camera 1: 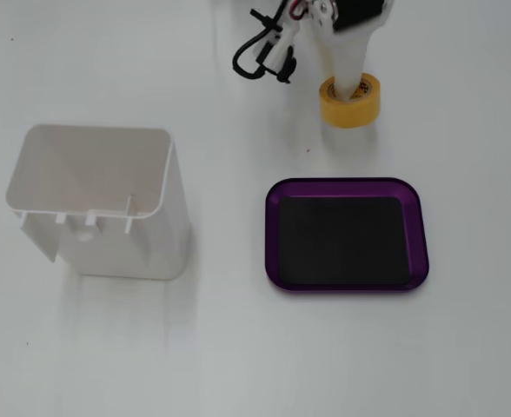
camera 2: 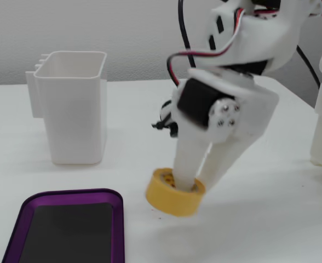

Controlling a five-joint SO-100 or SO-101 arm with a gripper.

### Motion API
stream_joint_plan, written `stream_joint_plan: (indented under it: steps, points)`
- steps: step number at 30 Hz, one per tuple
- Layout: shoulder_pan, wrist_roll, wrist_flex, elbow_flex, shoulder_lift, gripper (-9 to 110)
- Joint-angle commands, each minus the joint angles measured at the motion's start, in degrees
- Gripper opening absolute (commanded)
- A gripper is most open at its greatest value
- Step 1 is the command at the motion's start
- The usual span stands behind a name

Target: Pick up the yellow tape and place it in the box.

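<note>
Gripper (camera 2: 193, 183) holding the yellow tape (camera 2: 169, 197): one finger (camera 2: 184, 164) sits inside the core, the other against the outer wall at the roll's 12 o'clock in a fixed view, jaws closed on the wall. In a fixed view from above, tape (camera 1: 349, 106) is held above the table, hole up. The box (camera 1: 421, 226) lies at 6 o'clock from it, near but apart, white bin (camera 1: 99, 200) well off at 8 o'clock.

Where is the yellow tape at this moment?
In a fixed view from above, the yellow tape is held above the table near the top edge, beyond the purple tray, with one finger of the gripper in its core.
</note>
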Motion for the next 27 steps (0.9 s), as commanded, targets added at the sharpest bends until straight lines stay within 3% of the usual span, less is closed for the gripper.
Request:
stream_joint_plan:
  steps: [1,10,18,27]
  points:
    - [2.8,1.1,-4.2,-4.8,5.5,0]
    - [7.5,1.2,-20.7,-10.7,-6.8,0]
    - [4.8,1.4,-20.9,-14.4,-20.8,0]
    - [3.5,1.3,-20.1,-14.3,-23.6,2]
